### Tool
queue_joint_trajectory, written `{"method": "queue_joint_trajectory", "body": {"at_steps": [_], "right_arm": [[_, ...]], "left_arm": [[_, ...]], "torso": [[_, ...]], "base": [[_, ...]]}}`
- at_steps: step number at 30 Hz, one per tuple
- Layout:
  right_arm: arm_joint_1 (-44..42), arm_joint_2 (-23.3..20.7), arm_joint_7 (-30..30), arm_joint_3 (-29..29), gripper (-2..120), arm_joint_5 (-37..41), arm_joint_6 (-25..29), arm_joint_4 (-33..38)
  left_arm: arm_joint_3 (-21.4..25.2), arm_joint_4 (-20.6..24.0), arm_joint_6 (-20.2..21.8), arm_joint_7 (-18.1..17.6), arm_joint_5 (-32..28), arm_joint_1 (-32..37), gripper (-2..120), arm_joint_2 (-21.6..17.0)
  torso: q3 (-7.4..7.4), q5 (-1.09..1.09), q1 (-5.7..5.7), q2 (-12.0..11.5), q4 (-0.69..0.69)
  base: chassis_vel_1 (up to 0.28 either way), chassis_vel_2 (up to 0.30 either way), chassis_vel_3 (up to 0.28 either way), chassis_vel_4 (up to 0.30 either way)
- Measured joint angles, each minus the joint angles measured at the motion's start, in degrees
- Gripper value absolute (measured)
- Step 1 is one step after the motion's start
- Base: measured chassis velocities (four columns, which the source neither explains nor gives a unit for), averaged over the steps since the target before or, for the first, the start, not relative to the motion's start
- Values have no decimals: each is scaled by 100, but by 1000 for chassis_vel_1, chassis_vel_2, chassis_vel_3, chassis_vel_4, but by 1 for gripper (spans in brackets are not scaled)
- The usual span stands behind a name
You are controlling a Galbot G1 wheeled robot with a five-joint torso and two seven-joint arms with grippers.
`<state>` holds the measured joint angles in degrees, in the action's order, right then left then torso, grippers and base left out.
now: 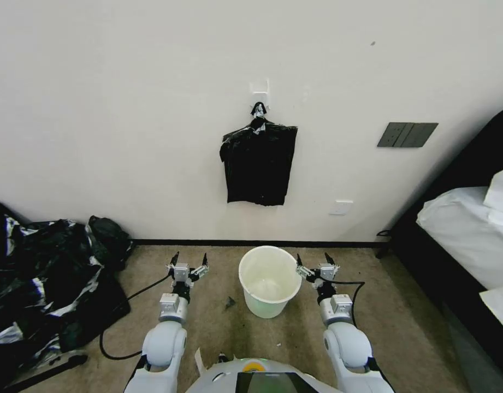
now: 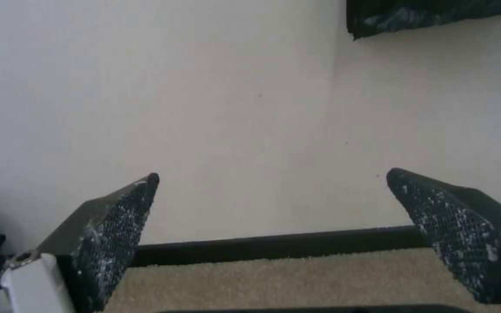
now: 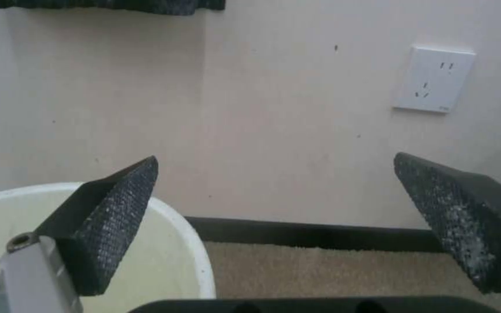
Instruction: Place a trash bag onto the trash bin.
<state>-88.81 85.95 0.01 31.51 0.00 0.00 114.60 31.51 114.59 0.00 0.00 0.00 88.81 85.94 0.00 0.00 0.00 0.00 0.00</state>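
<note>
the trash bin (image 1: 269,279) is standing bare on the carpet (image 1: 218,327) close to the wall (image 1: 125,109), with no liner over its rim. the black bundle (image 1: 258,162) is hanging from a wall hook (image 1: 259,87) above it, and i cannot tell whether a single trash bag can be pulled from it. the left end effector (image 1: 189,260) and the right end effector (image 1: 315,260) are hovering low on either side of the bin, both spread wide and gripping nothing. judging by this, the fetching step is only beginning; the next move is calling for a reach up to the hanging plastic and a clean pinch on one thin layer.
</note>
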Motion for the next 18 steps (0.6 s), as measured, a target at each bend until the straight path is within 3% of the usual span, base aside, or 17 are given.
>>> {"method": "queue_joint_trajectory", "body": {"at_steps": [18], "right_arm": [[0, 0, 0, 0, 100, 0, 0, 0]], "left_arm": [[0, 0, 0, 0, 0, 0, 100, 0]], "torso": [[0, 0, 0, 0, 0]], "base": [[0, 0, 0, 0]]}}
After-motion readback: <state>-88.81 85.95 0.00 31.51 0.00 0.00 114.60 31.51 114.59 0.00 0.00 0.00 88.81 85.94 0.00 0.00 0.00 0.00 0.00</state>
